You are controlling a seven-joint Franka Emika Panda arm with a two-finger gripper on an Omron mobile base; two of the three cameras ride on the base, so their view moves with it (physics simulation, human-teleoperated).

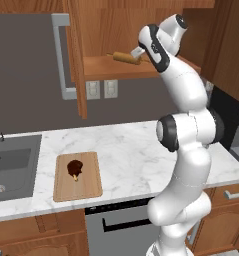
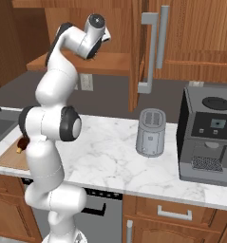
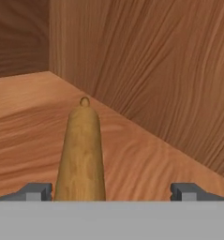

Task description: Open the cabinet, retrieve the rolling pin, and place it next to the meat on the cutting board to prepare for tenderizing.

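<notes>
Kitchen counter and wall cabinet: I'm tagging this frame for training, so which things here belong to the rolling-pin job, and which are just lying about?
Part of the job:
- cabinet, doors open
- rolling pin on its shelf, between the open fingers
- cutting board on the counter
- meat on the board

Just lying about:
- toaster
- coffee machine
- sink
- dishwasher
</notes>
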